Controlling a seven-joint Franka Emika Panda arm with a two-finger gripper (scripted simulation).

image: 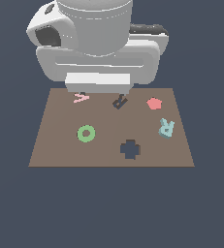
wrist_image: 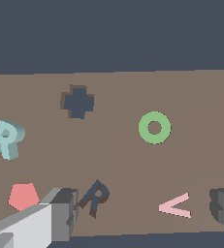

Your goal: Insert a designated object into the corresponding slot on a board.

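**Teal R lies free on the board, gripper spread above the R slot**

The brown board (image: 60, 145) lies flat, and the arm's grey body hangs over its far edge in the exterior view. The gripper (wrist_image: 145, 213) stands released, its jaws spread wide and holding nothing: in the wrist view one finger (wrist_image: 60, 213) shows at one side and the other, darker, at the opposite side, with the R slot (wrist_image: 96, 197) and a pink V-shaped piece (wrist_image: 175, 206) between them.

The teal R block (image: 166, 128) rests on the board near its right edge in the exterior view, about midway between the far and near edges, well apart from the gripper. The R slot (image: 119, 102) is a dark tilted cutout close to the far edge, near the middle of the board's width, partly under the arm.

A red pentagon (image: 153, 103) sits toward the far right corner, between the slot and the teal R block. A green ring (image: 86, 133) lies in the left half. A dark cross-shaped cutout (image: 130, 149) is near the near edge, right of centre. The pink V-shaped piece (image: 81, 98) lies by the far edge on the left.
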